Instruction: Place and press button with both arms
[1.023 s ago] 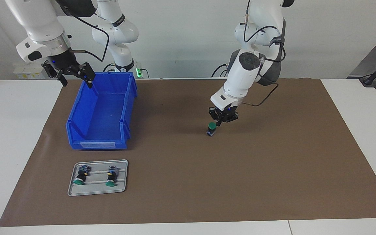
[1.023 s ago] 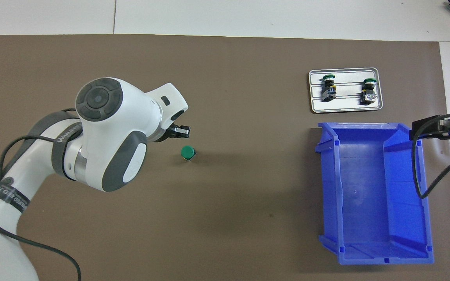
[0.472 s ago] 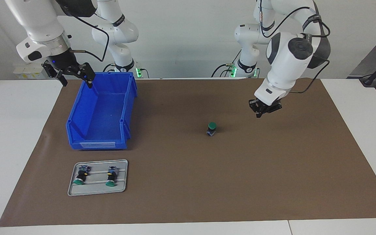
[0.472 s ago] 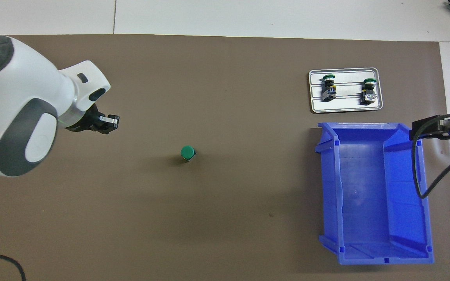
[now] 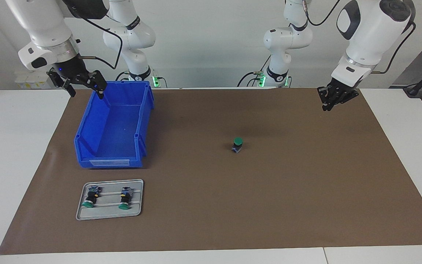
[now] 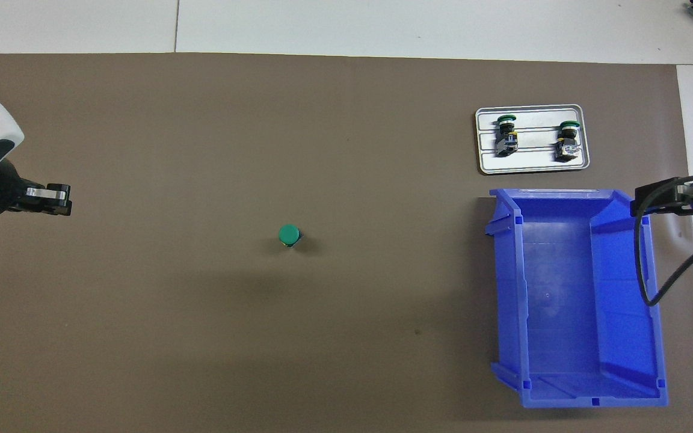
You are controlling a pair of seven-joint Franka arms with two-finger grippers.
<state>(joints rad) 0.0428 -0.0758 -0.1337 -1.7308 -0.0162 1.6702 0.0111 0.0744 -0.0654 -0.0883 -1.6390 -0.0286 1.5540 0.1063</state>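
Note:
A green-capped button point(image 5: 237, 144) stands upright and alone on the brown mat near the table's middle, and shows in the overhead view point(image 6: 289, 235) too. Two more buttons point(image 5: 90, 198) point(image 5: 125, 198) lie on a grey tray point(image 5: 110, 216). My left gripper point(image 5: 326, 105) hangs shut and empty in the air over the mat's edge at the left arm's end, well away from the standing button; it shows in the overhead view point(image 6: 61, 200). My right gripper point(image 5: 84, 89) waits open and empty over the blue bin's point(image 5: 143, 121) end farthest from the robots.
The blue bin point(image 6: 569, 288) stands empty at the right arm's end of the mat. The grey tray point(image 6: 530, 169) lies just farther from the robots than the bin. White table surface borders the brown mat point(image 5: 306, 190) at both ends.
My left gripper has lifted off from just above the standing button and swung away toward the left arm's end of the table. The button stays upright. The right arm has not moved.

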